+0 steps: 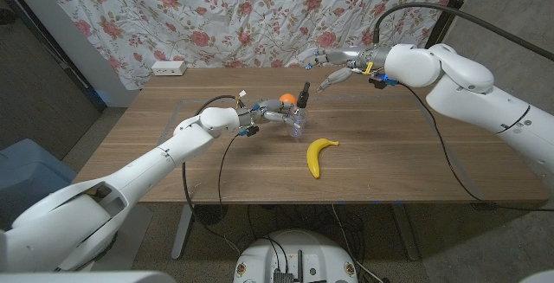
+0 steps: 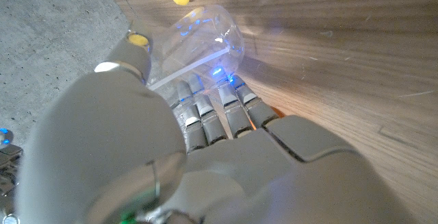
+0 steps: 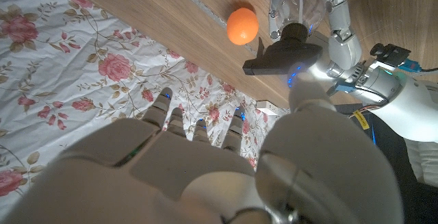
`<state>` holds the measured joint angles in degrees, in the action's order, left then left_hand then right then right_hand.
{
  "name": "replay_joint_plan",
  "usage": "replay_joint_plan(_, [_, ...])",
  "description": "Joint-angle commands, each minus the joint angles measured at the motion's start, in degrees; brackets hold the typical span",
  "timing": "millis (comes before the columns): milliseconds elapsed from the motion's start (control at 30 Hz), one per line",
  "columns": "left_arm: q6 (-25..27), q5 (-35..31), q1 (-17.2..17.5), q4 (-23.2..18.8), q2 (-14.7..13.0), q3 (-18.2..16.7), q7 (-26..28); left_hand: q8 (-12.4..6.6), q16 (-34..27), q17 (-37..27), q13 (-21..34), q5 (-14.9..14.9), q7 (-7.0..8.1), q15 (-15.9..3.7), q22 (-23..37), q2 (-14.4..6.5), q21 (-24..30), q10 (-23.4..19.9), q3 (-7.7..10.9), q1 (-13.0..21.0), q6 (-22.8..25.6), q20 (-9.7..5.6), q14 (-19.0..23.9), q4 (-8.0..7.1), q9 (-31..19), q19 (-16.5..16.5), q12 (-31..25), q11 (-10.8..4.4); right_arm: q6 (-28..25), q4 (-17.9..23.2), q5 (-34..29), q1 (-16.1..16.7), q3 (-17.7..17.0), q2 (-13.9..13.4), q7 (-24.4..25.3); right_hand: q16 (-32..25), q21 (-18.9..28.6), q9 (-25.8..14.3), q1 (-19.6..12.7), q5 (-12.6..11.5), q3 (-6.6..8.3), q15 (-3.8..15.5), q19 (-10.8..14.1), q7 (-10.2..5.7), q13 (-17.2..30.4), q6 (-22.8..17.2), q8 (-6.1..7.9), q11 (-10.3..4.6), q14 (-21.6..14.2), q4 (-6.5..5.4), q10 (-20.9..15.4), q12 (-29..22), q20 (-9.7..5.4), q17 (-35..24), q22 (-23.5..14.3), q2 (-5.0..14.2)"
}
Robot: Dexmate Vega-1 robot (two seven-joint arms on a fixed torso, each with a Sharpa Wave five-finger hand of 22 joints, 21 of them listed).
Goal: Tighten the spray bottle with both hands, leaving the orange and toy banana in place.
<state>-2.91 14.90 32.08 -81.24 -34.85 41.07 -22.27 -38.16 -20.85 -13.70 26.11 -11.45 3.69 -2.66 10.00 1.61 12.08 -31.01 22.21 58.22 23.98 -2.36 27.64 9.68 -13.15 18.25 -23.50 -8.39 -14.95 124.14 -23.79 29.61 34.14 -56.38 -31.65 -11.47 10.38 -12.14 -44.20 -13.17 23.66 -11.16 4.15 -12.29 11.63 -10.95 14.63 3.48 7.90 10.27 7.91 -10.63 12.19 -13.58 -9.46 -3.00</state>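
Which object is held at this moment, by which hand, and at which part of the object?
The left hand holds the spray bottle around its clear body, below the black spray head. The right hand holds nothing.

Spray bottle (image 2: 205,35) – clear glossy plastic; table (image 1: 389,144) – matt wood grain; curtain (image 3: 61,73) – floral cloth.

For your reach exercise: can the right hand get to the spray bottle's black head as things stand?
Probably yes: the right hand hovers open above the table, the black spray head stands exposed, and the left hand grips only the clear body.
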Motion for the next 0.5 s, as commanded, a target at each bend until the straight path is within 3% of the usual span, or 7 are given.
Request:
replay_joint_plan(33, [0.3, -0.2, 0.2, -0.6, -0.4, 0.0, 0.0, -0.77, -0.2, -0.2, 0.3, -0.4, -0.62, -8.31, 0.2, -3.4, -0.1, -2.1, -0.45, 1.2, 1.3, -3.81, 0.4, -0.05, -0.3, 0.5, -0.2, -1.58, -0.1, -0.2, -2.6, -2.4, 1.8, 2.0, -5.2, -0.2, -0.2, -0.3, -0.8, -0.3, 0.22, -0.44, -0.4, -0.26, 0.2, -0.2, 0.29, 0.12, 0.5, -0.27, 0.9, -0.2, 0.18, 0.0, -0.3, -0.23])
replay_joint_plan(500, [0.9, -0.8, 0.0, -1.1, -0.6, 0.1, 0.4, -1.13, -0.3, -0.2, 0.6, -0.4, -0.52, -8.30, 0.2, -3.8, -0.1, -2.5, -0.82, 1.6, 1.4, -3.80, 0.5, 0.01, -0.2, 0.6, -0.2, -1.57, -0.2, -2.4, -5.1, -6.0, 5.1, 5.3, -10.5, -0.3, -0.1, -0.4, -0.6, 0.0, 0.13, -0.57, -0.9, -0.23, 0.2, -0.7, 0.55, 0.78, 1.0, -0.77, 2.0, -0.1, 0.14, -0.2, -0.3, -0.23])
